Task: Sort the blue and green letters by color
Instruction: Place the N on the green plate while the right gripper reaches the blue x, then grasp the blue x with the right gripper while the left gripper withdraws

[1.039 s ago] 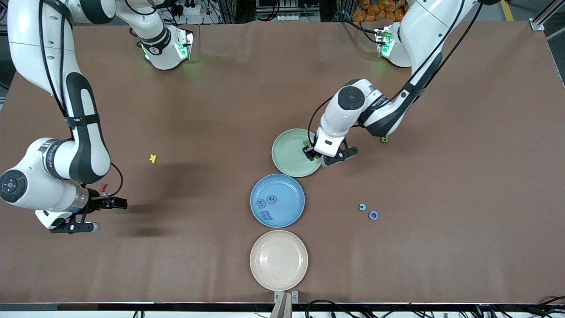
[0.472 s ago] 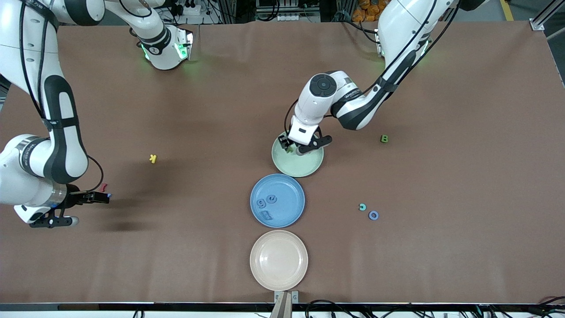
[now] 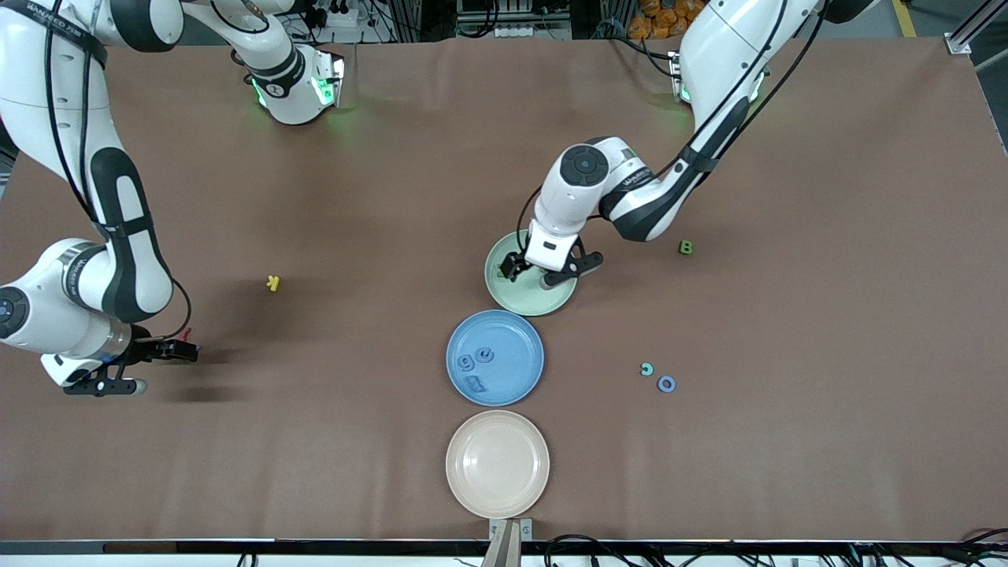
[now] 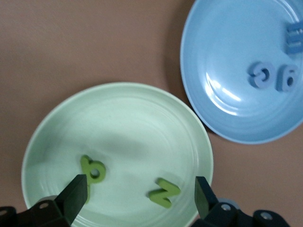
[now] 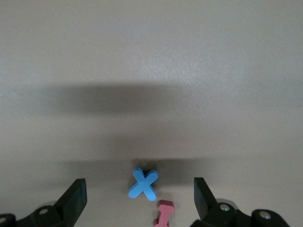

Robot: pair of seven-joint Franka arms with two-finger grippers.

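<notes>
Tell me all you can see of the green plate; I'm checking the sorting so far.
The green plate is round, pale mint and glossy, with a shallow raised rim, sitting flat on the brown table. The blue plate sits beside it, nearer the front camera, rims close. Two leaf-green letters lie in it, apart: one looped, one zigzag. The left gripper is over it, open and empty.

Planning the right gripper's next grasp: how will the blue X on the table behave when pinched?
The blue X looks chunky and flat, so probably stiff and unlikely to roll. It seems small and light, so it may skid if nudged. The red letter lies close beside it and could get bumped.
</notes>
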